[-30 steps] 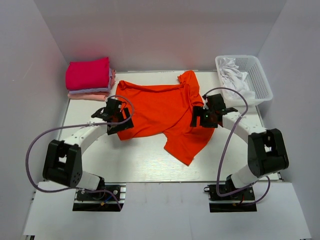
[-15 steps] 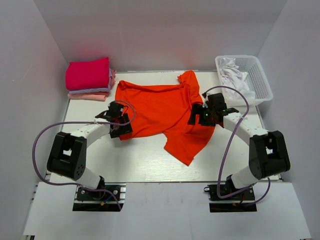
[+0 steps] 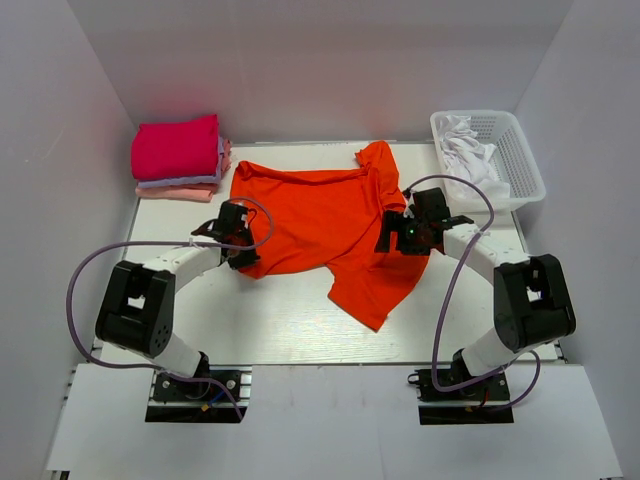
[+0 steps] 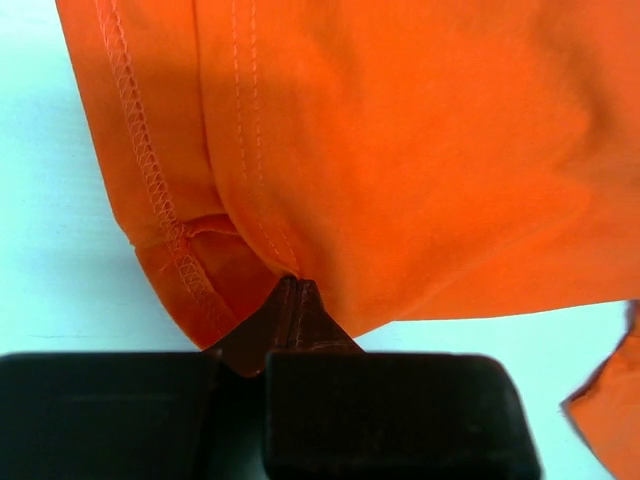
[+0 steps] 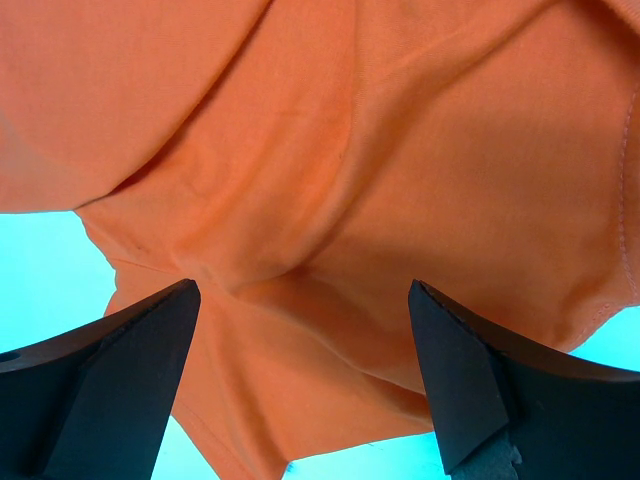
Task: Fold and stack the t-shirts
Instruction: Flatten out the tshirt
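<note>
My left pincer (image 4: 292, 296), wide apart a second ago, is now clamped on the hem corner of the orange-red t-shirt (image 3: 320, 215), at its eight o'clock. My right pincer (image 5: 300, 290) stays spread over the cloth. The shirt lies mid counter (image 3: 270, 320), its body running nine to three with the hem toward nine.

White basket (image 3: 522, 168) sits at table's (image 3: 270, 322) far right corner.

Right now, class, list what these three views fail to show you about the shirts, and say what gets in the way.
Top view: the count of folded shirts under the magenta shirt; lower ones show only thin edges.
Top view: what the white cloth in the basket is; too small and crumpled.
Left wrist view: how much orange t-shirt hem the left jaws pinch; the jaws cover it.
</note>
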